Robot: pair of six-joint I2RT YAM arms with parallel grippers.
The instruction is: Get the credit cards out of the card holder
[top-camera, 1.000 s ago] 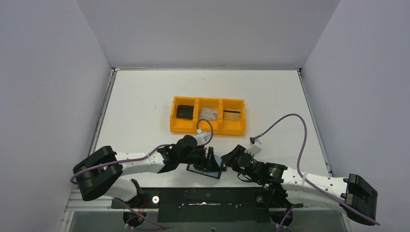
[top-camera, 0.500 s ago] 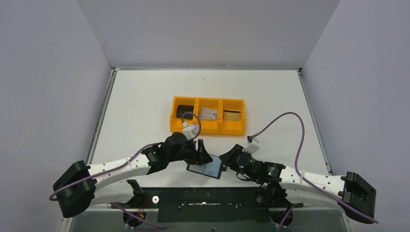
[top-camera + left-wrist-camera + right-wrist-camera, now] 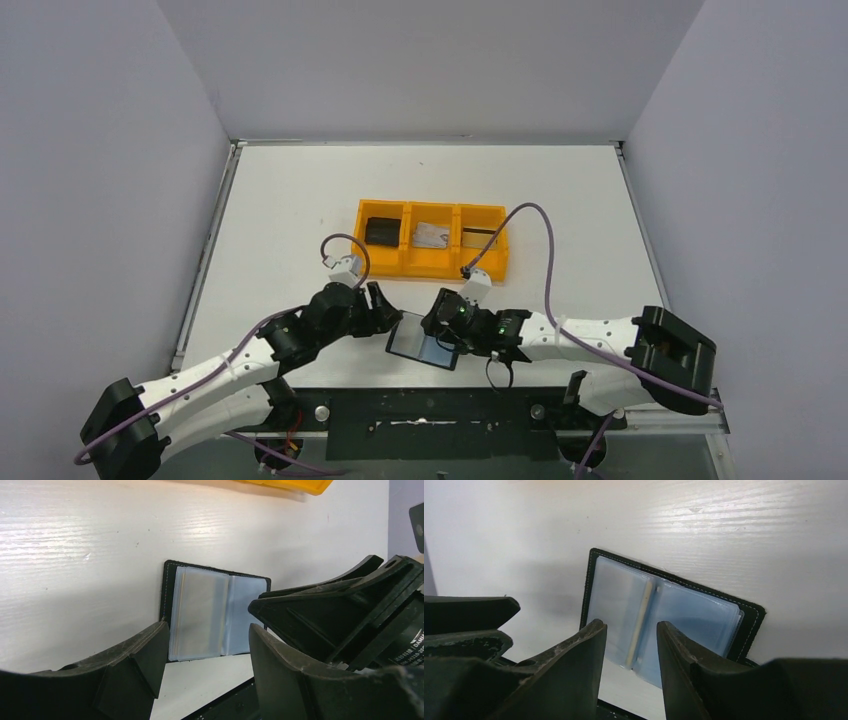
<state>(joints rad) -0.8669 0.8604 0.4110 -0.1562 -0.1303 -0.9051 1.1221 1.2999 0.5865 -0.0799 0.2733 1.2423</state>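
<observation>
Card holder [image 3: 704, 615] lies open flat, black-rimmed with blue-grey pockets; left hand [image 3: 207, 642] and right hand [image 3: 630, 632] gape empty.

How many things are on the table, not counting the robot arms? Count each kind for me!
Orange tray: 1
Cards lying in the tray: 2, the silvery-grey card and the gold card
Black block: 1
Black card holder: 1
Total: 5

Partly hidden: card holder [image 3: 414, 343], under right end effector [image 3: 442, 336].
</observation>
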